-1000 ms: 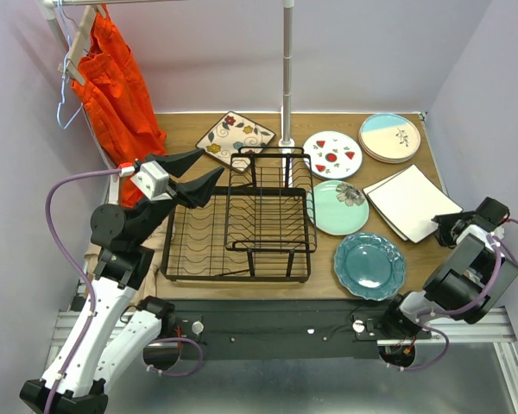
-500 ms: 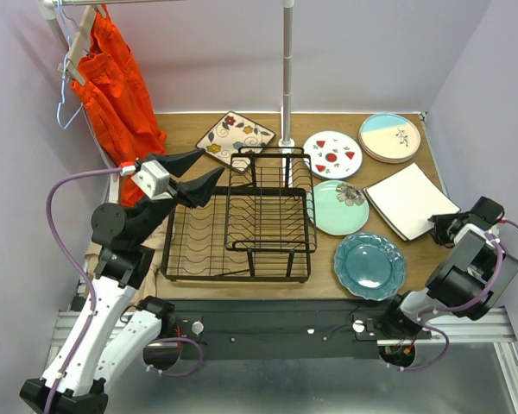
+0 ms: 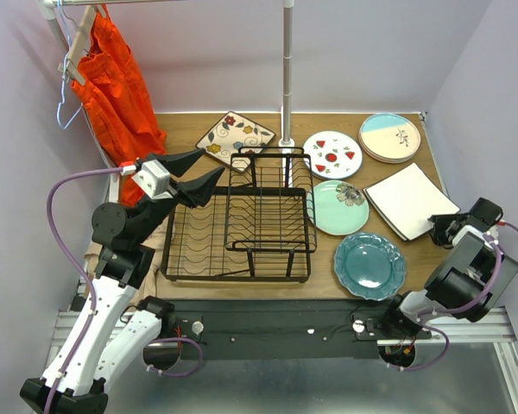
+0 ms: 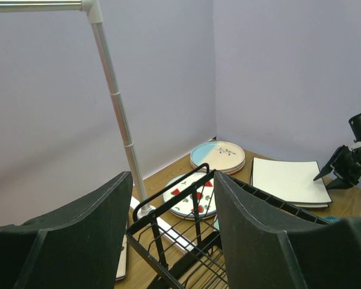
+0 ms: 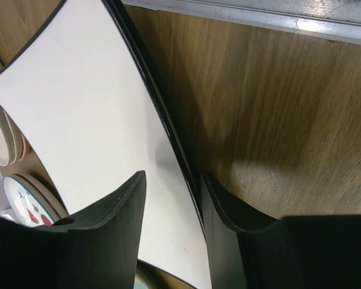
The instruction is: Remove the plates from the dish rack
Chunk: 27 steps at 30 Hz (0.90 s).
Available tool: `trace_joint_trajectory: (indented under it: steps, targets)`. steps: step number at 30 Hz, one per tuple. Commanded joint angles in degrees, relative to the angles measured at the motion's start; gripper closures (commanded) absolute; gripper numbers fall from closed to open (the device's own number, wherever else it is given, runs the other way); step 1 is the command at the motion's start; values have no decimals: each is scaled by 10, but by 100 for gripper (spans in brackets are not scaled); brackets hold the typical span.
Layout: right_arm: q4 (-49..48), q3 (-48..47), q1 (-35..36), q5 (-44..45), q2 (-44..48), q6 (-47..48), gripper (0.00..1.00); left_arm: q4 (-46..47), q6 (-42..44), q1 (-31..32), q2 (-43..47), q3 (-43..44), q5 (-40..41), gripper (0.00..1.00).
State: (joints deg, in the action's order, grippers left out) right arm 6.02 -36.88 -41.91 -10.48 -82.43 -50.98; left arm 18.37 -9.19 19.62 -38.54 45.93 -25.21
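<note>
All plates (image 3: pixel 369 265) lie flat behind and right of the dish rack (image 3: pixel 237 226), with open table (image 3: pixel 417 252) showing between and around them; the right gripper (image 5: pixel 172 176) stands half-open astride the rim of the white square plate (image 3: pixel 410 200), its tips unclear from above; the left gripper (image 3: pixel 213 161) gapes empty above the rack's left end.

Right end effector (image 5: pixel 172 176), seemingly half-parted

one black wire rectangular dish rack (image 3: pixel 242 228). one colourful flower-print square ceramic plate (image 3: pixel 236 134), one red-fruit round plate (image 3: pixel 332 154), one mint floral round plate (image 3: pixel 337 211), one dark teal scalloped plate (image 3: pixel 369 266), one stack of white square plates (image 3: pixel 410 201), one stack of cream-and-blue round plates (image 3: pixel 389 137). one orange garment (image 3: pixel 112 82). one metal pole (image 3: pixel 287 69).
</note>
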Motion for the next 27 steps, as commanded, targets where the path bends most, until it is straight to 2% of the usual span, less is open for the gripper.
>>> trace_joint_trajectory:
  steps: [1, 5, 10, 14, 16, 17, 18, 20, 23, 27]
  targets:
    - [3, -7, 5, 21, 22, 12, 50, 7, 8, -1, 4, -7, 5, 35]
    - [46, -21, 5, 36, 16, 21, 48, 8, 8, -2, 4, -7, 7, 35]
    - [71, -15, 5, 76, 58, 33, 38, 6, 8, -2, 5, -8, 10, 34]
    - [124, -49, 5, 120, 90, 51, 27, 5, 8, -2, 5, -8, 10, 35]
    - [132, -67, 5, 115, 108, 61, 17, 6, 8, -2, 6, -7, 10, 35]
    - [132, -71, 5, 106, 127, 64, 13, 6, 8, -2, 7, -8, 10, 34]
    - [131, -78, 6, 81, 138, 66, 0, 5, 8, -2, 7, -8, 10, 35]
    - [117, -106, 9, 23, 153, 75, 0, 6, 8, -2, 6, -7, 10, 35]
    - [129, -181, 63, -8, 140, 108, 0, 6, 8, -2, 1, -4, 7, 35]
    - [194, -325, 226, 14, 69, 162, 0, 1, 3, -2, -11, 5, 6, 35]
